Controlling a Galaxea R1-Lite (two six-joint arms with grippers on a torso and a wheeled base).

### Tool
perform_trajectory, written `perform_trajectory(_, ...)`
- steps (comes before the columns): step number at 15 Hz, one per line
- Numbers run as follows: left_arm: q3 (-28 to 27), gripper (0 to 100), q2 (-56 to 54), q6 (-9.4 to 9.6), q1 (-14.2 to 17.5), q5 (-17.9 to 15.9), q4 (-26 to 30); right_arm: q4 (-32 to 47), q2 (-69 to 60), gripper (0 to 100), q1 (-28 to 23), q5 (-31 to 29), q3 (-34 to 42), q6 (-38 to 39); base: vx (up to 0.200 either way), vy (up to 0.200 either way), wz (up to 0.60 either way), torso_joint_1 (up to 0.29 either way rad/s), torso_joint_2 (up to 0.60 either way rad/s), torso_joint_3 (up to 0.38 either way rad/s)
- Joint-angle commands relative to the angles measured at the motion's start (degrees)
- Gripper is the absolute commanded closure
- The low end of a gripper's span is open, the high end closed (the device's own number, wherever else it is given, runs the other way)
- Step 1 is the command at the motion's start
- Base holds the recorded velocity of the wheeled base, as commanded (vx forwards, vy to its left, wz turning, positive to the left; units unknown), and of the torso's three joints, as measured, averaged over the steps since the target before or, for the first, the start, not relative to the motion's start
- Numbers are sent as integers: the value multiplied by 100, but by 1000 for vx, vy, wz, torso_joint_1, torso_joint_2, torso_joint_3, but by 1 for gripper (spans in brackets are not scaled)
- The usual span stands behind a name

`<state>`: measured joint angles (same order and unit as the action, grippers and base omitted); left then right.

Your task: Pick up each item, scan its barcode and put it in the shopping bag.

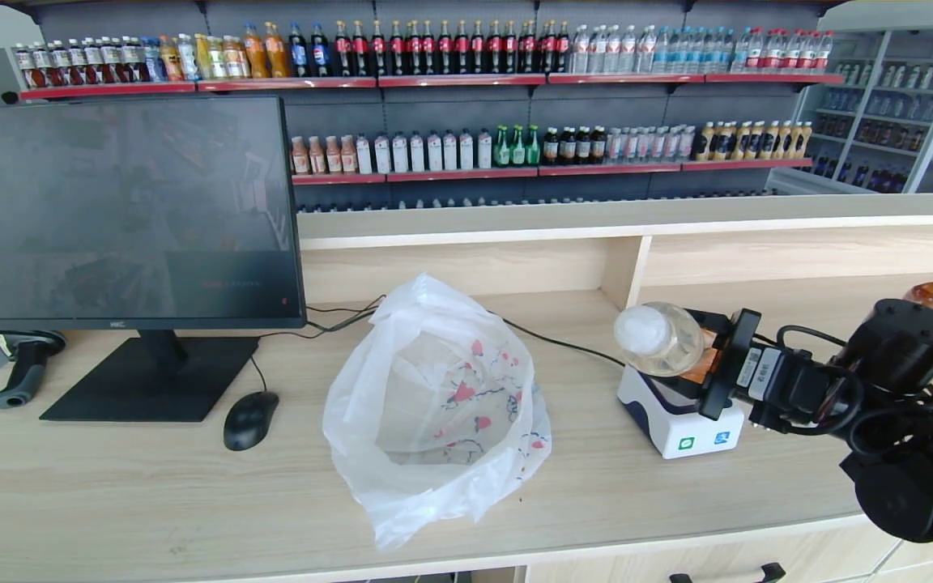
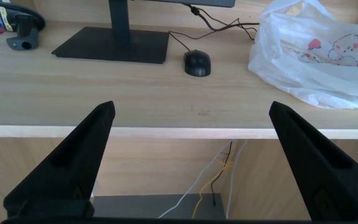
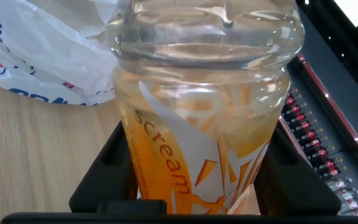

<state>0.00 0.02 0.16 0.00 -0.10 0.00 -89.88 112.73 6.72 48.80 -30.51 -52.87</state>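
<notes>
— Whereabouts of bottle point(image 1: 659, 338)?
— Lying sideways just above scanner point(image 1: 677, 417), at 3 o'clock from bag point(image 1: 442, 405) on desk point(image 1: 110, 502). Clamped round label, mid-body, by right pincer point(image 1: 708, 360).
— Handling?
— Prob. clear plastic w/ liquid inside: smooth, fairly hefty, a bit squashy. Best gripped mid-body, as now; looks slippery twd the bare end.
— Arm pose?
— Rt forearm stretched roughly level twd 9 o'clock. Left pincer point(image 2: 194, 165) spread apart, empty, low before desk edge.
</notes>
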Motion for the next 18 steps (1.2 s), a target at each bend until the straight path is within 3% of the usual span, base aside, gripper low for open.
perform_trajectory(1, 0, 0, -2, 2, 0, 1, 0, -12, -14, 100, -4, -2, -34, 5, 0, 0, 0, 0, 0, 0)
perform_trajectory(6, 0, 0, -2, 2, 0, 1, 0, -12, -357, 100, 58, -107, -104, 383, 0, 0, 0, 0, 0, 0)
perform_trajectory(8, 0, 0, -2, 2, 0, 1, 0, -12, -647, 100, 58, -503, -122, 769, 0, 0, 0, 0, 0, 0)
perform_trajectory(11, 0, 0, -2, 2, 0, 1, 0, -12, -1209, 100, 339, -1672, 256, 1692, 0, 0, 0, 0, 0, 0)
perform_trajectory(13, 0, 0, -2, 2, 0, 1, 0, -12, -1772, 100, 673, -3245, 582, 2580, 0, 0, 0, 0, 0, 0)
perform_trajectory(14, 0, 0, -2, 2, 0, 1, 0, -12, -1903, 100, 805, -3720, 511, 2905, 0, 0, 0, 0, 0, 0)
perform_trajectory(18, 0, 0, -2, 2, 0, 1, 0, -12, -2000, 100, 989, -4599, 256, 3907, 0, 0, 0, 0, 0, 0)
